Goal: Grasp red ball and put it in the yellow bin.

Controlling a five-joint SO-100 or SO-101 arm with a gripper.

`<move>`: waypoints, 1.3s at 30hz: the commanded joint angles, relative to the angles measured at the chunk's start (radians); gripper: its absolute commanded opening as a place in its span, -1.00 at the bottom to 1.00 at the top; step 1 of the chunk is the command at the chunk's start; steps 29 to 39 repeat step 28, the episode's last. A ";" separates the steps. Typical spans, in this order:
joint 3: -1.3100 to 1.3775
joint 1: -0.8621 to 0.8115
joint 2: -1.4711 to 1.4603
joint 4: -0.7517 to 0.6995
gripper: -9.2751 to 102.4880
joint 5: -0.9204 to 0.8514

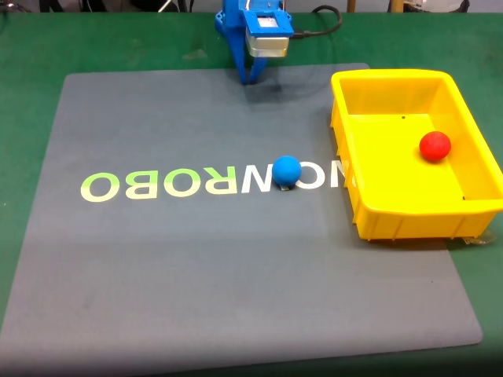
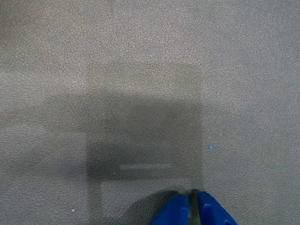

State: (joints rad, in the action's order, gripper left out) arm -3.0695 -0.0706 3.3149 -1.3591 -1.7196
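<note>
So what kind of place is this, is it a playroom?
Probably a robot lab or workshop bench, not a playroom. A blue robot gripper stands over a grey mat printed with letters, on a green table, with cables behind.

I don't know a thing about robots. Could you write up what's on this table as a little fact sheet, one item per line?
red ball: lying inside the yellow bin, toward its right side in the fixed view
yellow bin: on the right edge of the grey mat
blue ball: on the mat, on the printed lettering, left of the bin
grey mat: covers the green table
tool: blue fingers close together, nothing held, above bare mat at the far edge
task status: looks done
</note>
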 commanded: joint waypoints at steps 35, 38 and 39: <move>-0.031 0.020 0.011 -0.020 -0.83 0.002; -0.031 0.020 0.011 -0.020 -0.83 0.002; -0.031 0.020 0.011 -0.020 -0.83 0.002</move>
